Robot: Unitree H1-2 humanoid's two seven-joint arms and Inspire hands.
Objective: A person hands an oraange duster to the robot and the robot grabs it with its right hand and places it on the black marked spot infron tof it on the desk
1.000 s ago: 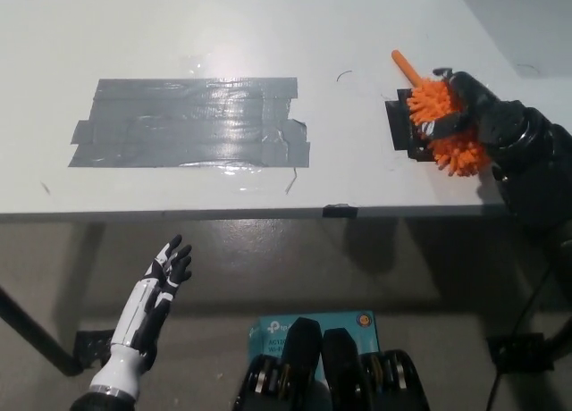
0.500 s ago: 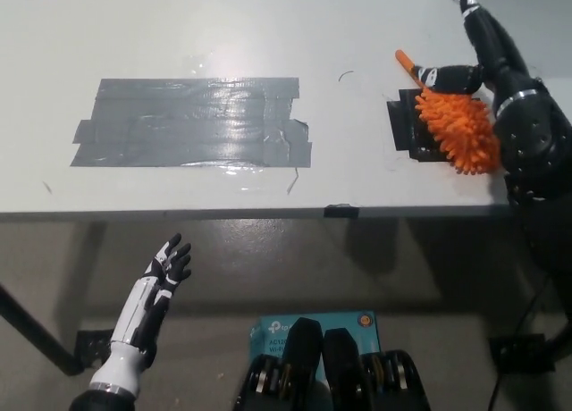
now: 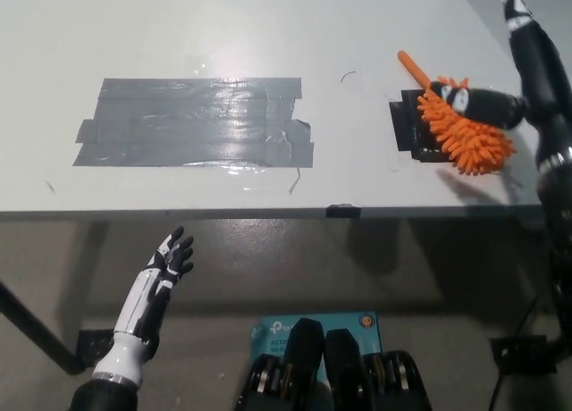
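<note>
The fluffy orange microfibre duster (image 3: 465, 134) has been released onto the black taped square (image 3: 407, 130); the black right robot hand (image 3: 514, 67), fingers spread, has been lifted away.

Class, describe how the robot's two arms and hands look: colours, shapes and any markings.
The left hand is white with black fingers, on a slim white forearm with a silver band near the elbow. The right hand is glossy black, with small white marks on the fingers and a silver ring at the wrist.
</note>
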